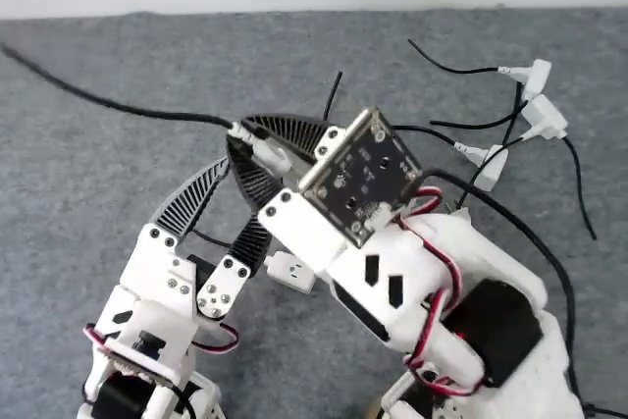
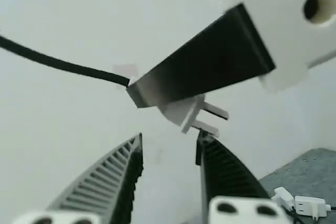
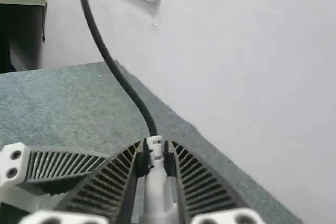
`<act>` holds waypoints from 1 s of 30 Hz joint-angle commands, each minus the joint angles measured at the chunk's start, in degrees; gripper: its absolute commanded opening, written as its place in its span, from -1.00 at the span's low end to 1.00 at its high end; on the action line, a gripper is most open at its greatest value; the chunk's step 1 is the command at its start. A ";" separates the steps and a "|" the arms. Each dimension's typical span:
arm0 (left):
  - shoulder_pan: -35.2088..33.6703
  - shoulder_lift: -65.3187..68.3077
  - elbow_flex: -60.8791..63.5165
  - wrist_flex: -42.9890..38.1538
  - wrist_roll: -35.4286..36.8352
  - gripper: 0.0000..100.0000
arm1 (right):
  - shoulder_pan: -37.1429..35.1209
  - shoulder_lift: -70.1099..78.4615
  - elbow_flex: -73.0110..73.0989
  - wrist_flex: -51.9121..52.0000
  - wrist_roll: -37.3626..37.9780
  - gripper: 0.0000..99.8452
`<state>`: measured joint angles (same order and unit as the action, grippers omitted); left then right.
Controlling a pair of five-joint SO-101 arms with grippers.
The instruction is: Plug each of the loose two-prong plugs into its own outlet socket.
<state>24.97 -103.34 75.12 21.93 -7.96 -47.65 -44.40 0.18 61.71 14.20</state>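
One white two-prong plug on black cable [image 3: 154, 143] sits clamped in the right pincer [image 3: 153, 157], unplugged; three white plugs [image 1: 543, 120] sit in outlet sockets far right; left pincer [image 2: 169, 138] apart

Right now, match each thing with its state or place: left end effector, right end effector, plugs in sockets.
Column one:
1. left end effector
2. right end effector
3. plugs in sockets

Column two:
A. lying on the grey mat, apart from both arms
B. open, holding nothing
C. shut on a white plug

Pairs: 1-B, 2-C, 3-A
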 commanded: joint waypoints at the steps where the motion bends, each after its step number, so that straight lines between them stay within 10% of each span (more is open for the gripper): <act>1: -0.53 -0.97 -0.31 -1.67 0.44 -0.67 | -1.10 -1.45 -2.81 2.07 -0.35 -0.98; 30: 0.09 -0.97 -7.43 8.09 2.55 -0.67 | -4.88 -1.54 -2.81 4.88 1.58 -0.98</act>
<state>25.76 -103.34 70.37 29.93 -5.85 -50.90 -45.19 -0.26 65.93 15.16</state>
